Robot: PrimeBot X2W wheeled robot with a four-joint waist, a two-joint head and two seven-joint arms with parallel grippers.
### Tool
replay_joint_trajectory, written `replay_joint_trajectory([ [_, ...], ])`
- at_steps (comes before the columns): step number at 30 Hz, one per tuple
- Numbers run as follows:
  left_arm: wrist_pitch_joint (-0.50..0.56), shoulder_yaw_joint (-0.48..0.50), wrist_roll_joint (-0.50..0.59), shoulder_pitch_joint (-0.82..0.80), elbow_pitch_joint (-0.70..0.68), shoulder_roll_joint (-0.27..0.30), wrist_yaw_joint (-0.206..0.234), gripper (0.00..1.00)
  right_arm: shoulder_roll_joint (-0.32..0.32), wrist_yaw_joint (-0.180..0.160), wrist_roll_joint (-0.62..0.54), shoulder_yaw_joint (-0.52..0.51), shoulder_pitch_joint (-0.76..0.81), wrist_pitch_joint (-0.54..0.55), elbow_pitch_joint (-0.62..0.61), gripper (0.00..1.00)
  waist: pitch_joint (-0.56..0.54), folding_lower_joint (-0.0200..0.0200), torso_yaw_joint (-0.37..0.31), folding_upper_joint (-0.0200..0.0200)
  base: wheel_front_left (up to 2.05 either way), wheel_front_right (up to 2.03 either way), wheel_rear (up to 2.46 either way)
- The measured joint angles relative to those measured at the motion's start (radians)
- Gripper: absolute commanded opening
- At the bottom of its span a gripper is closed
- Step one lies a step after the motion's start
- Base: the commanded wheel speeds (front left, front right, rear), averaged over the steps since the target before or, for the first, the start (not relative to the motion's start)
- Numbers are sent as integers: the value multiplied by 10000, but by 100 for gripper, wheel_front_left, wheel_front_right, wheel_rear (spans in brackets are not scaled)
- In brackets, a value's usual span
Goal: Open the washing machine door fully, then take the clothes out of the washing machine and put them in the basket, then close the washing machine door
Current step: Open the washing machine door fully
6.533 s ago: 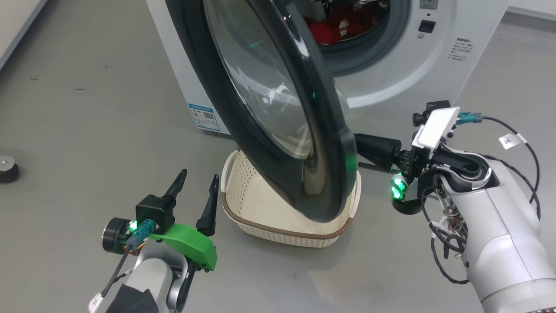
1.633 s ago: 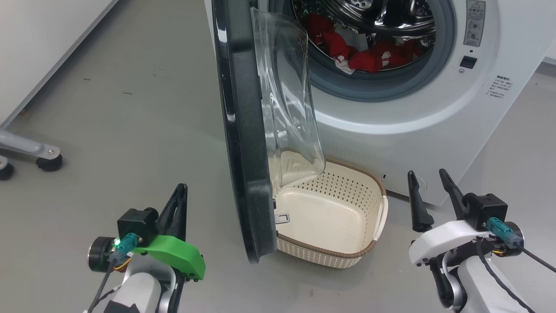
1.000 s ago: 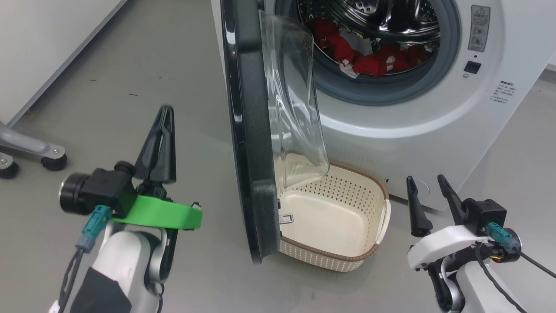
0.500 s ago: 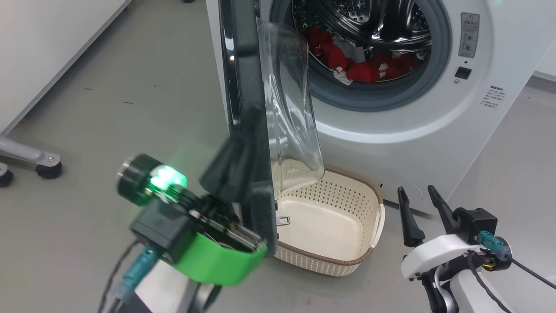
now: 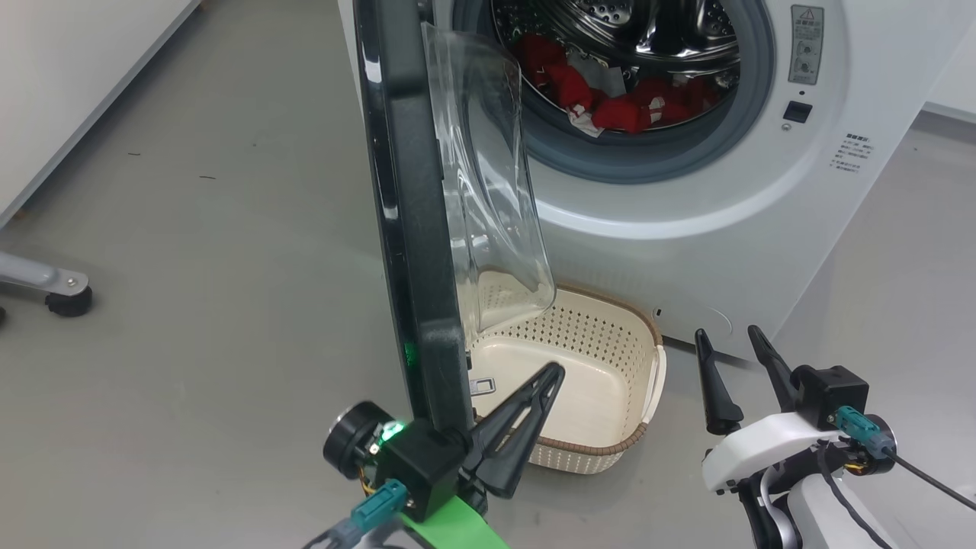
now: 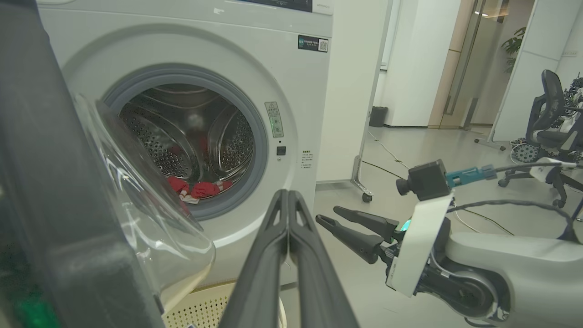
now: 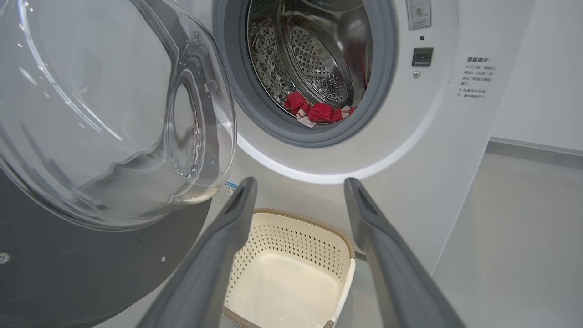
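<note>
1. Beside the lower edge of the washing machine door [image 5: 415,229], on its glass-bowl side, the left end effector [image 5: 555,372] has its fingers pressed together, gripping nothing. They slant up over the near left corner of the basket [image 5: 610,320]. Whether it touches the black rim I cannot tell.
2. The door stands edge-on, swung out from the washing machine [image 5: 686,229], with its bowl hanging over the basket's left end.
3. The right end effector [image 5: 725,332] hovers spread wide and empty, just right of the basket and near the machine's front.
4. Open floor [image 5: 191,305] stretches left of the door.
5. The clothes [image 5: 618,110] lie heaped at the drum's front lip. The basket's cream bottom shows bare.
</note>
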Motion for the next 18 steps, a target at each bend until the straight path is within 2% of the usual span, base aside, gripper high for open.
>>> replay_joint_trajectory([
  [10, 771, -121, -178, 358, 523, 40, 19, 0, 35, 86, -90, -157, -9, 0, 36, 100, 268, 0, -105, 0, 0, 0, 0],
  [18, 943, 153, -178, 452, 872, 54, 385, 0, 44, 186, -146, -291, -35, 0, 92, 100, 382, 0, -104, 0, 0, 0, 0],
])
